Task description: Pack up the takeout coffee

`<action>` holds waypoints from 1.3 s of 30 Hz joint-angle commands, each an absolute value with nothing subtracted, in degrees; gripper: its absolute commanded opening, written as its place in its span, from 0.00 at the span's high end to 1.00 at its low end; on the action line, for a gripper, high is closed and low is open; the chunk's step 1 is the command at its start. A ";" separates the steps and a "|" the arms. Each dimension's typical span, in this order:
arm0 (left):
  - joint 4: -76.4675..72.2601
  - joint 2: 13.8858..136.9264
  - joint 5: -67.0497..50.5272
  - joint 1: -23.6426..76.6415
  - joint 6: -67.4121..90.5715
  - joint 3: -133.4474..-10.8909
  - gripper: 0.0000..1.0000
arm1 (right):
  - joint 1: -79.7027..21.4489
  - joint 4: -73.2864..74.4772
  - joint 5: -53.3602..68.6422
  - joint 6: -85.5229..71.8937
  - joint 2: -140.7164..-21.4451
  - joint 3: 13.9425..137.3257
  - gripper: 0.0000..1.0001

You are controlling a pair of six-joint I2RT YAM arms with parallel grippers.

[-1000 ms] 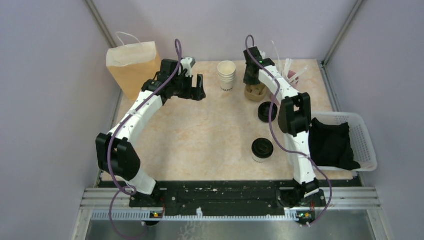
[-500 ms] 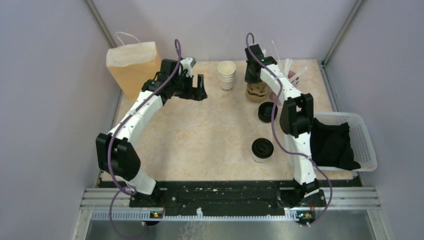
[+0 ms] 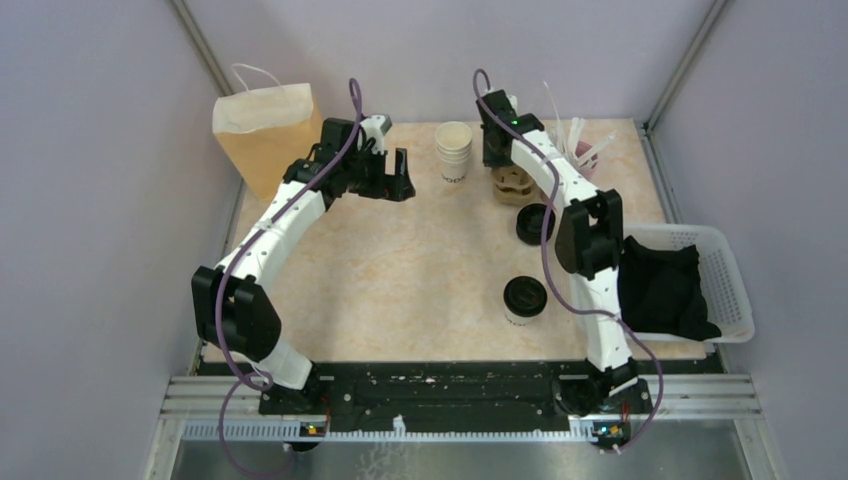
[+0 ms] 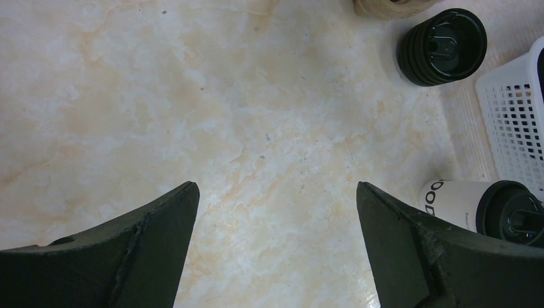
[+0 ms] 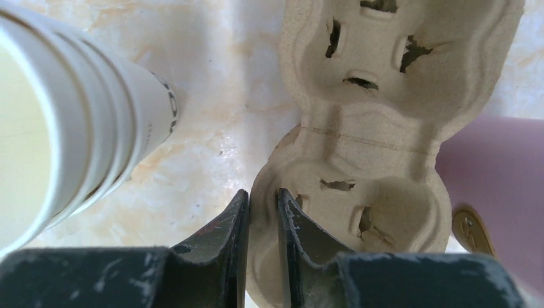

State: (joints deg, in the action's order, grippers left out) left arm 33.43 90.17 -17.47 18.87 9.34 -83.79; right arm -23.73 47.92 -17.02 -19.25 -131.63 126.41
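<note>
The takeout coffee, a white cup with a black lid, stands at the front right of the table; it also shows in the left wrist view. My right gripper is at the back, shut on the rim of a brown pulp cup carrier. In the right wrist view, the gripper pinches the edge of the carrier. My left gripper is open and empty above bare table, beside a brown paper bag; the left wrist view shows it with jaws wide apart.
A stack of lidless white cups stands just left of the carrier. A pile of black lids lies behind the coffee. A white basket with a black cloth sits at the right edge. A pink holder stands to the right of the carrier.
My right wrist has shifted a little left and toward the back while gripping the carrier. The left arm and the coffee have not moved.
</note>
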 commanded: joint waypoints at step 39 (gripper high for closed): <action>10.12 83.28 -42.34 15.72 62.46 -80.82 0.23 | -40.74 30.32 9.33 -6.07 -75.16 81.78 1.00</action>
